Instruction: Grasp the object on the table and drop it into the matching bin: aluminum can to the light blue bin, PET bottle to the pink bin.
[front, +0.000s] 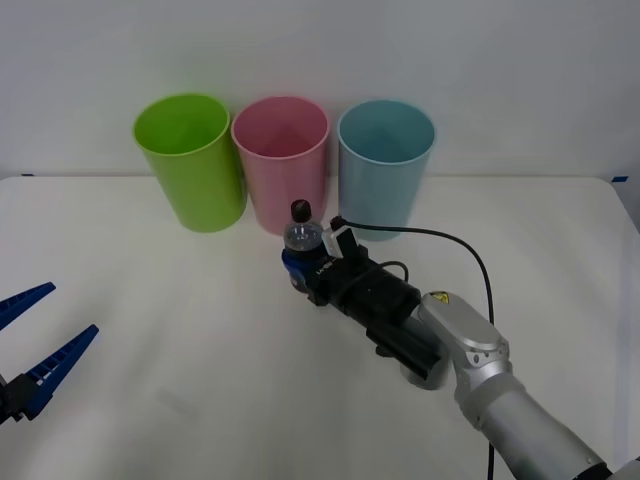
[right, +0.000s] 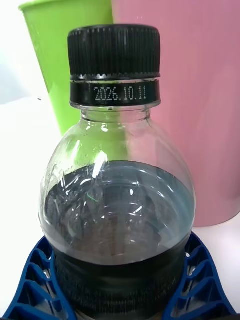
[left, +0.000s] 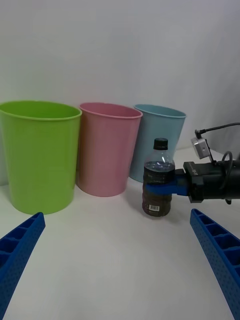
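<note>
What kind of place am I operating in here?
Likely a lab sorting test bench: a plain white table against a bare white wall, with lime green, pink and light blue plastic bins in a row.

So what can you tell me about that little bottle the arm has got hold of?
The PET bottle is small, clear plastic with a black screw cap; the ring under the cap is printed 2026.10.11. Dark liquid fills most of it, and a dark label wraps the lower body. It stands upright on the white table, just in front of the pink bin. The right gripper clasps its body with blue ribbed fingers.
</note>
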